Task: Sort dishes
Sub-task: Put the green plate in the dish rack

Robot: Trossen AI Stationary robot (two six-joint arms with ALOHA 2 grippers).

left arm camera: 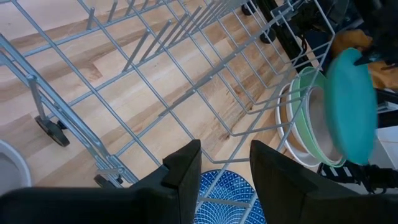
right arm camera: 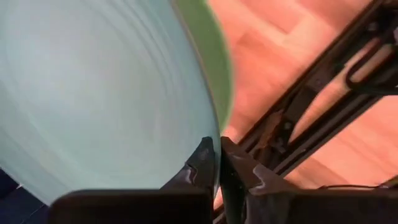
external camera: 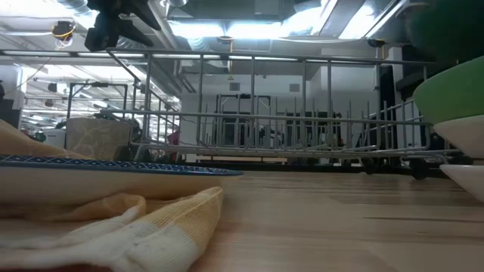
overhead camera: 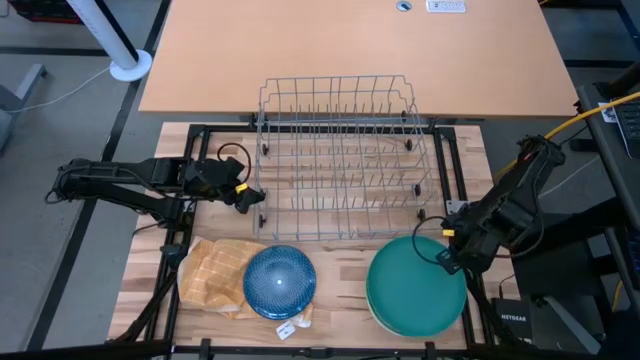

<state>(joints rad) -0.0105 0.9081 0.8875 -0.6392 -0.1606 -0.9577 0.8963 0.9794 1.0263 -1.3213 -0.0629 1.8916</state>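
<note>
The right arm is reaching in from the table's right edge, its right end effector (overhead camera: 447,258) clenching the rim of the teal plate (overhead camera: 417,291), which is held tilted in the air above the stack at the front right of the table (overhead camera: 340,270). In the left wrist view that plate (left arm camera: 351,106) is leaning away from the green plate (left arm camera: 305,118) and the white dish beneath it. The left arm is stretching across from the left, its left end effector (overhead camera: 252,199) hovering released and empty beside the wire rack (overhead camera: 340,160), whose slots are holding nothing. The blue patterned plate (overhead camera: 280,282) is lying partly on the checked cloth (overhead camera: 215,275) at the front left.
</note>
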